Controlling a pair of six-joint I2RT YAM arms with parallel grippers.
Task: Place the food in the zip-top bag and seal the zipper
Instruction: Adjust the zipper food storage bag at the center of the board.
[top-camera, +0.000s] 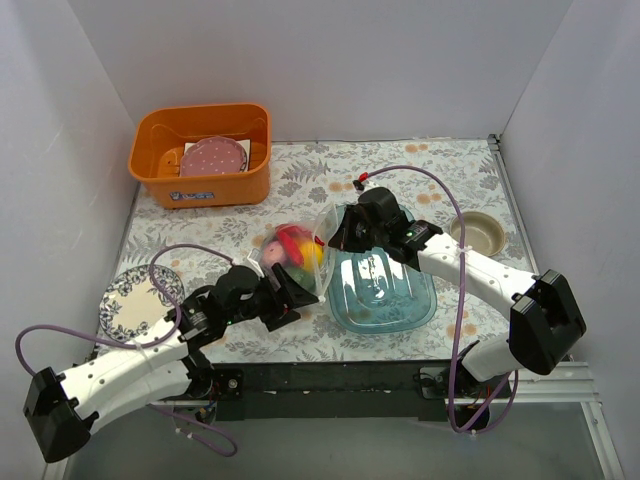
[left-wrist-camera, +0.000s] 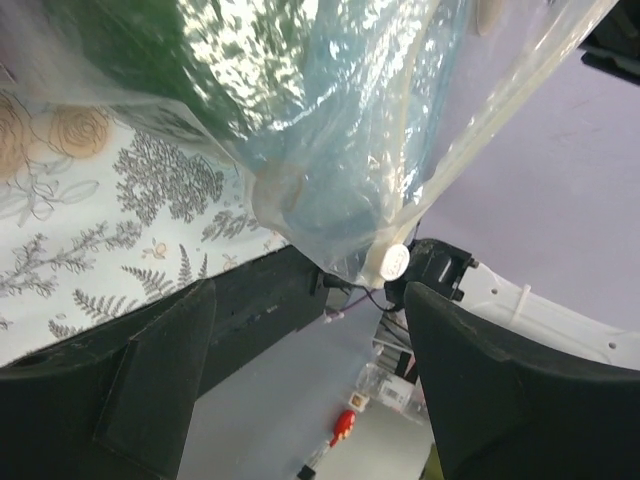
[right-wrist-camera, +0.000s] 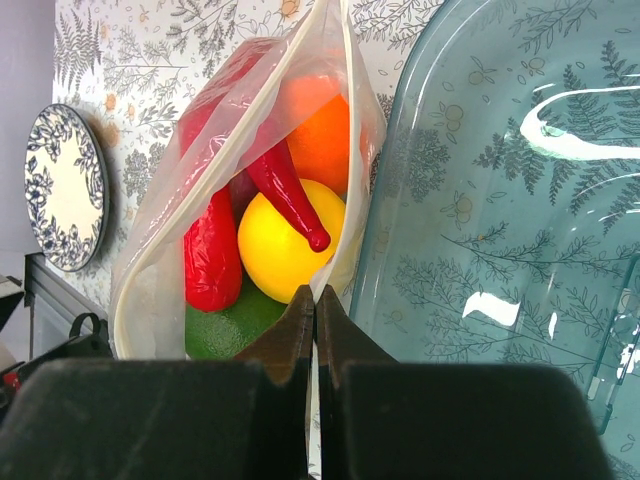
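You have the food (right-wrist-camera: 275, 245) in the bag (right-wrist-camera: 150, 280); right gripper (right-wrist-camera: 315, 300) pinches the zipper (right-wrist-camera: 235, 150), left gripper (left-wrist-camera: 308, 292) spread beside the bag; seal next

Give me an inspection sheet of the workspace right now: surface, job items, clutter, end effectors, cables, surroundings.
Surface: floral tablecloth covering the table.
Job's things: zip-top bag holds orange, lemon, red chili and green fruit; zipper unsealed, mouth open.
Clutter: blue tray beside the bag; orange bin holding pink plate; patterned plate; small bowl.
Grippers: left end effector open at the bag's bottom corner; right end effector shut on the bag's edge.
Cables: purple cable arcs over the right arm; another loops by the left arm.
Surroundings: white walls; red-handled tool and clear container beyond the table edge.
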